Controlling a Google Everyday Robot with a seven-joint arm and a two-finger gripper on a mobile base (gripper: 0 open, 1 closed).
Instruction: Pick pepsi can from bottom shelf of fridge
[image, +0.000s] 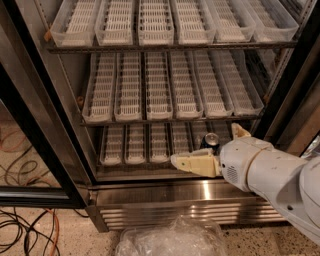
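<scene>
The pepsi can (211, 140), blue with a silver top, stands upright in a right-hand lane of the bottom shelf (136, 146) of the fridge (165, 194). My gripper (205, 145) is at the shelf's front edge, right in front of the can. One cream finger (194, 163) points left below the can. The other finger (239, 131) shows just right of the can. The fingers stand apart, with the can between and behind them. The lower part of the can is hidden by the gripper.
Two upper shelves hold rows of white slotted trays (160, 85). The open black-framed glass door (35, 135) stands at the left. A crumpled clear plastic bag (170, 239) lies on the floor before the steel grille. Cables (27, 230) lie at the bottom left.
</scene>
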